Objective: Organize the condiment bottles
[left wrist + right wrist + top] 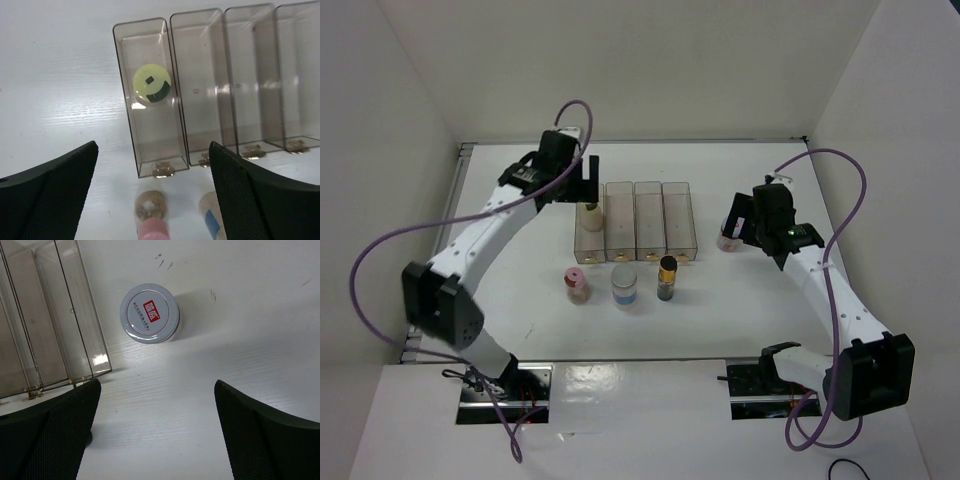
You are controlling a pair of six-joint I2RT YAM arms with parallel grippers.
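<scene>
The cream bottle with the yellow-green cap (151, 83) stands inside the leftmost clear bin (589, 235). My left gripper (588, 172) hovers above that bin, open and empty. The pink-capped bottle (577, 284), the wider clear bottle with a blue label (624, 285) and the dark bottle with a gold cap (667, 277) stand in a row in front of the bins. The white bottle with a silver-grey lid (149, 313) stands to the right of the bins. My right gripper (738, 228) is open above the table, just short of it.
Four clear rectangular bins (636, 220) stand side by side at the table's middle; the three on the right hold nothing. White walls enclose the table on the left, back and right. Purple cables loop from both arms.
</scene>
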